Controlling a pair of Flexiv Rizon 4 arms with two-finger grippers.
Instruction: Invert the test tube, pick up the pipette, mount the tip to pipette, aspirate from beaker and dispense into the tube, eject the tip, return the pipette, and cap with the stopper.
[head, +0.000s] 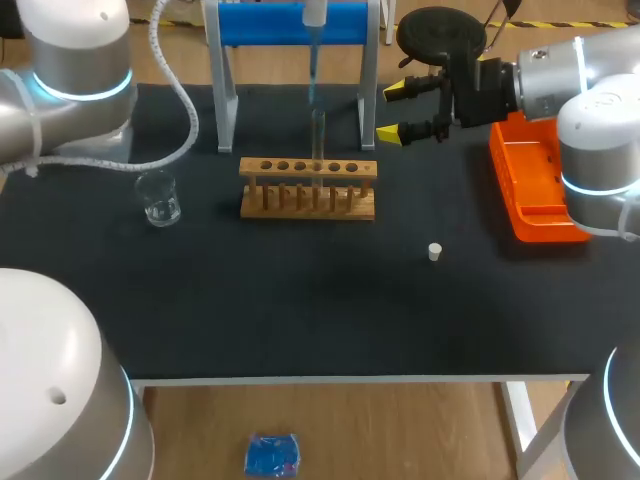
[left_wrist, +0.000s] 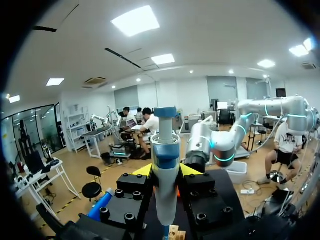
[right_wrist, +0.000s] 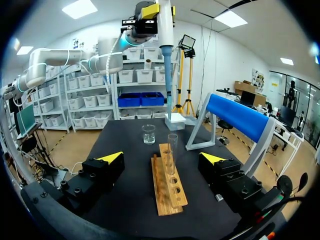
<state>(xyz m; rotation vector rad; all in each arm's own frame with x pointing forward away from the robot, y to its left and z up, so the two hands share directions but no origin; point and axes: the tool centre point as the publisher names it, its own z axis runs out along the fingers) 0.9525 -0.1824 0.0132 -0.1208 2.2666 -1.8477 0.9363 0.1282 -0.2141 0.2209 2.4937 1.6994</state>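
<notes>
My left gripper (left_wrist: 166, 172) is shut on the white and blue pipette (left_wrist: 165, 165), holding it upright high over the table. Its long blue tip (right_wrist: 170, 90) points down, ending a little above the clear test tube (right_wrist: 172, 147). The tube (head: 318, 140) stands upright in the wooden rack (head: 308, 190). A glass beaker (head: 160, 199) sits left of the rack. A small white stopper (head: 435, 252) lies on the mat to the rack's front right. My right gripper (head: 400, 110) stands open at the back right, facing the rack with nothing between its fingers.
The pipette stand, a blue bar on white legs (head: 300, 25), rises behind the rack. An orange tray (head: 535, 190) lies at the table's right edge under my right arm. A white block (right_wrist: 175, 121) sits beyond the rack near the beaker.
</notes>
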